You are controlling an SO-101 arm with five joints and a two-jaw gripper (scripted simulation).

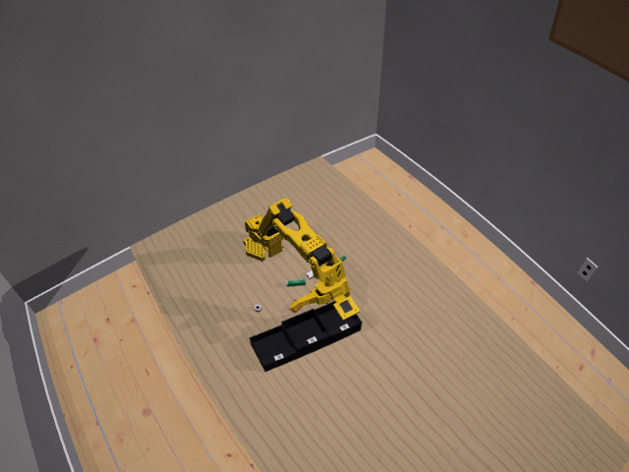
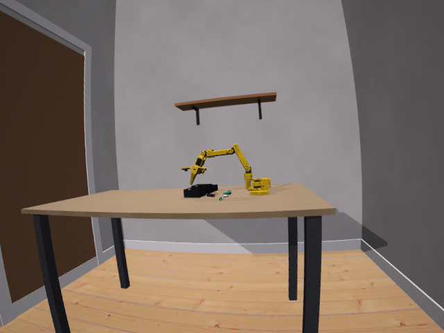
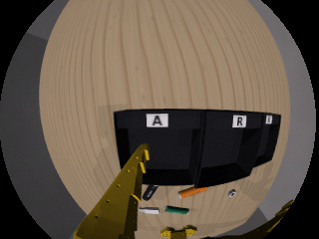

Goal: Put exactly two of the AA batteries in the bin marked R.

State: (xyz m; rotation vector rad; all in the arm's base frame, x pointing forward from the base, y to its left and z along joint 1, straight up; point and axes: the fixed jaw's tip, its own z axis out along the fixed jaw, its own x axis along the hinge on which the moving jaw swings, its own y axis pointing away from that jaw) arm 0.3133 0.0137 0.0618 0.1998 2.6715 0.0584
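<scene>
A row of three black bins (image 1: 306, 336) stands on the table. In the wrist view the middle bin carries the label R (image 3: 239, 119) and the left one the label A (image 3: 156, 119). A green AA battery (image 1: 293, 282) lies on the table behind the bins, and the wrist view shows it (image 3: 175, 210) beside a white piece (image 3: 150, 210). Another green piece (image 1: 342, 258) lies partly hidden by the arm. My gripper (image 1: 306, 301) hangs well above the back edge of the bins, also seen from the side (image 2: 189, 173). It is open and empty, with its yellow jaw (image 3: 130, 189) in the wrist view.
A small metal nut (image 1: 257, 307) lies left of the battery. An orange stick (image 3: 193, 191) and a small black piece (image 3: 151, 191) lie close behind the bins. The arm's base (image 1: 263, 238) stands at the back of the table.
</scene>
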